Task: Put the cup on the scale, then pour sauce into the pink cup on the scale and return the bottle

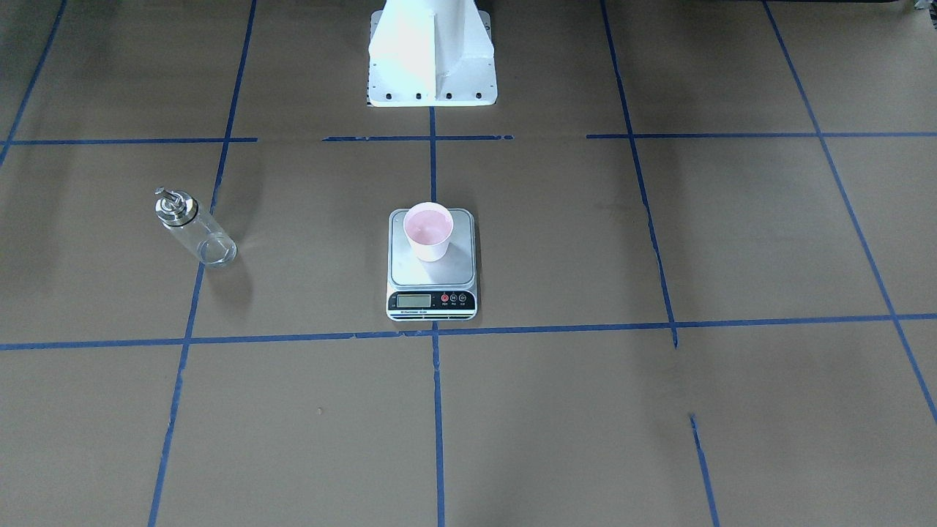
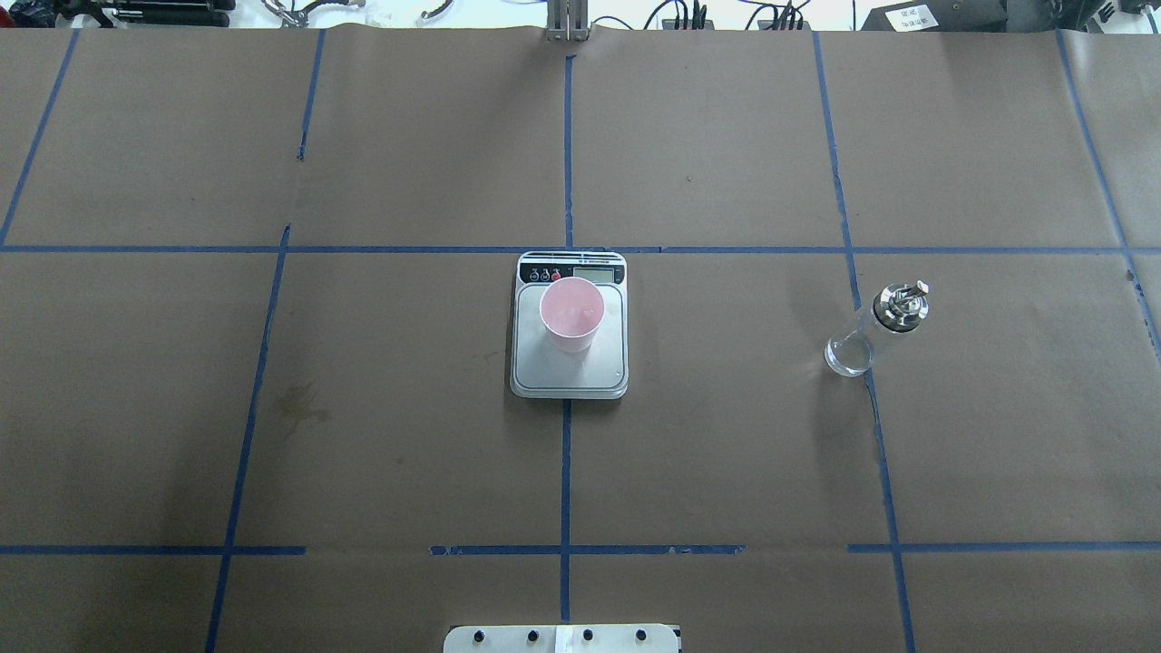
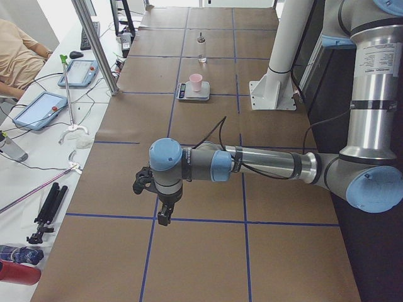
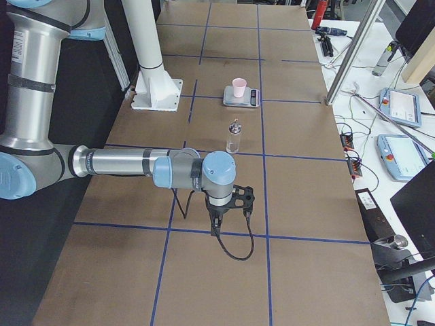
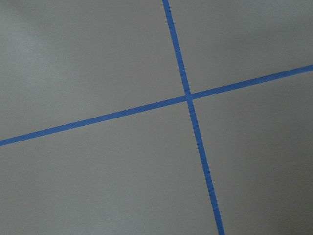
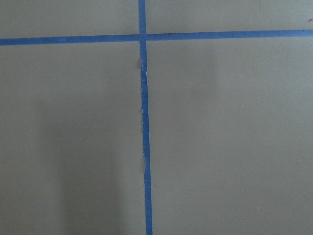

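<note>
Robotics lab: tape-gridded table (image 2: pixel 408 408), teach pendants (image 4: pixel 402 106), aluminium frame posts (image 3: pixel 94 44).

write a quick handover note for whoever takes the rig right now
Left gripper: over bare table towards the robot's left end, nothing seen in it; open or shut cannot be told.
Right gripper: the same towards the right end.
Cup: upright on the scale, about the middle of the plate.
Bottle: upright on the table on the robot's right, clear of both grippers.
Done: cup is on the scale.
Left: these views do not show whether sauce is in the cup. If it is not, pour and return the bottle.
</note>
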Tool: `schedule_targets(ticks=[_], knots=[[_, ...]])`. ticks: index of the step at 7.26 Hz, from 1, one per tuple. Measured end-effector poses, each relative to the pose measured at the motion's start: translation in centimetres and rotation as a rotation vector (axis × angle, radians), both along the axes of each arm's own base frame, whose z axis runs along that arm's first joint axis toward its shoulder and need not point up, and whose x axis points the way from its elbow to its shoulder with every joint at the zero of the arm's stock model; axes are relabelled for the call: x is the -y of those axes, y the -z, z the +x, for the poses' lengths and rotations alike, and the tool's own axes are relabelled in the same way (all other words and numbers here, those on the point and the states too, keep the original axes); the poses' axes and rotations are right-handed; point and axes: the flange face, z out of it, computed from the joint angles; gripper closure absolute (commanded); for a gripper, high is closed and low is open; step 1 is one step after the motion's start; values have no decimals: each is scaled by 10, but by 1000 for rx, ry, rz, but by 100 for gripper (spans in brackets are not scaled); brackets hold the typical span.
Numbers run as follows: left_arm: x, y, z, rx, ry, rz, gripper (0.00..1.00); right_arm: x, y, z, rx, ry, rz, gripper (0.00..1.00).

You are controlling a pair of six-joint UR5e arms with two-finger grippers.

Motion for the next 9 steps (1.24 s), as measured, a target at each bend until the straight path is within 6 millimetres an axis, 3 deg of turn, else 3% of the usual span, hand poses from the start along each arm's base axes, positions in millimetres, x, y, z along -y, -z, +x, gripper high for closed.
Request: schedule_targets(ticks=[9], knots=[[-7,-8,-2,3,-3,-9,0,4,4,-3,3,16,17,0]])
